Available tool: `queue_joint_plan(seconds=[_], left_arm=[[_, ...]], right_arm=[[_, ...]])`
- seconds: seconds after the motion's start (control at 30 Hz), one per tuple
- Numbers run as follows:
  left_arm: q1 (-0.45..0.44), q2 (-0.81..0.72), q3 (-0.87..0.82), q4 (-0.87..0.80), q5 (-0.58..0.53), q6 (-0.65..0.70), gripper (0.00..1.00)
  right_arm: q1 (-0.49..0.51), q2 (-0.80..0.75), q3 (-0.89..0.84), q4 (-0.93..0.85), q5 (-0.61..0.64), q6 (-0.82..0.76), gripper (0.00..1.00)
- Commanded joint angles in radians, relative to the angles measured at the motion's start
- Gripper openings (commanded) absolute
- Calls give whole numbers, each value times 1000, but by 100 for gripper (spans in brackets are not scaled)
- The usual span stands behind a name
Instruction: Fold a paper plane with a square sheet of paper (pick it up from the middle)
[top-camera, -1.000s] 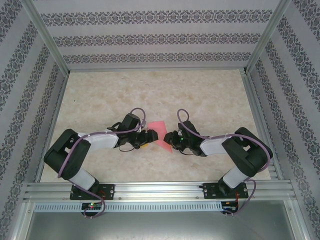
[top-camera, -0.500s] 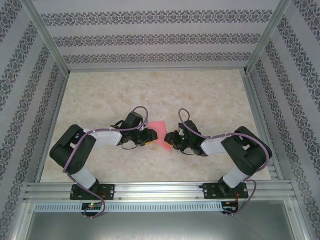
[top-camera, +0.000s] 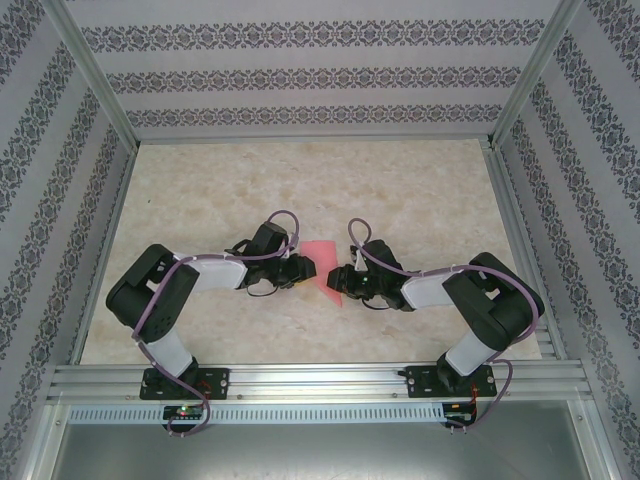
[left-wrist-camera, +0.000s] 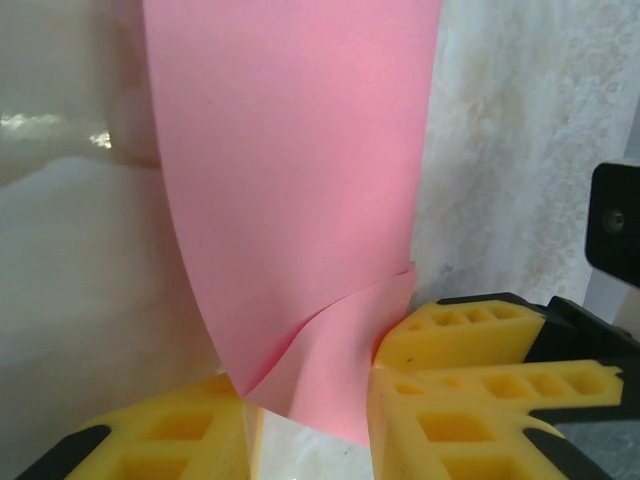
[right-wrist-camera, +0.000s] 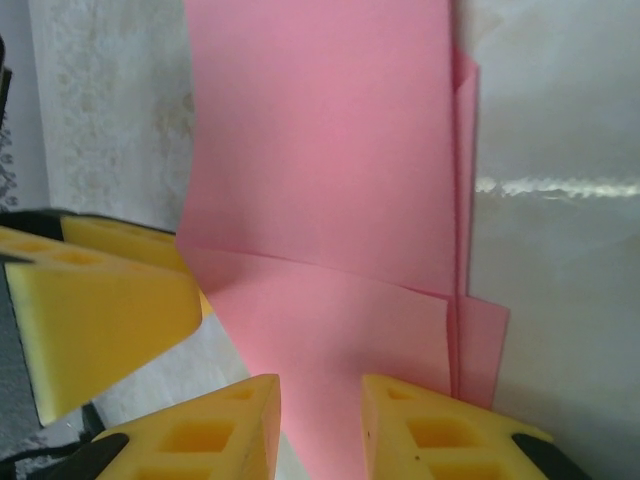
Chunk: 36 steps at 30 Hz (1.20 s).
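**Pink sheet sits between both grippers, jaws parted on each side**

From the overhead camera you see the sheet of paper (top-camera: 322, 264) lying on the marbled table (top-camera: 300, 180) near the middle, a little toward the arms. The left gripper (top-camera: 300, 270) meets its left edge and the right gripper (top-camera: 341, 276) its right edge. Both arms are bent inward so the two grippers face each other across the pink shape. At this height you can make out an angular outline with a point toward the near edge, but the creases and the finger gaps are too small to read.

Your left wrist camera gives you the detail. The paper rises away from the camera as a broad, gently curved panel, and its near corner is turned over into a small flap (left-wrist-camera: 335, 345). That corner lies in the gap between the left gripper's yellow fingers (left-wrist-camera: 480, 420), which stand apart, with a bit of table visible between them. A third yellow finger (left-wrist-camera: 465, 328) reaches in from the right, just beside the flap.

Your right wrist camera shows the layering. A crease (right-wrist-camera: 330, 272) crosses the sheet, and a second layer's edge (right-wrist-camera: 466, 200) runs down the right side. The right gripper's fingers (right-wrist-camera: 440, 430) are parted by a narrow gap with pink paper lying in it. You cannot tell whether the pads touch the sheet. Another yellow finger (right-wrist-camera: 100, 310) sits at the paper's left edge.
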Motion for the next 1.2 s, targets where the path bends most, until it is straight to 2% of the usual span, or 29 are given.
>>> queue_joint_plan(seconds=[0.0, 0.3, 0.5, 0.57, 0.63, 0.77, 0.9, 1.03, 1.17], left_arm=[[16, 27, 16, 86, 12, 25, 33], [49, 63, 20, 118, 46, 47, 24], [53, 78, 28, 151, 82, 45, 3], [53, 67, 22, 152, 82, 36, 0], [51, 41, 18, 129, 67, 27, 0], [28, -25, 18, 37, 8, 1, 0], [-7, -79, 18, -16, -60, -44, 0], [-32, -107, 37, -49, -110, -79, 0], [-47, -115, 53, -58, -146, -123, 0]], right_arm=[[-35, 38, -8, -144, 117, -143, 28], [-59, 45, -11, -163, 120, -208, 28], [-61, 18, -2, -175, 126, -253, 29], [-60, -15, 10, -194, 136, -266, 31], [-51, -75, 18, -221, 164, -280, 38], [43, -286, 41, -347, 353, -344, 55], [131, -449, 26, -436, 576, -400, 65], [167, -533, -20, -439, 672, -422, 66], [247, -540, -21, -427, 752, -462, 64]])
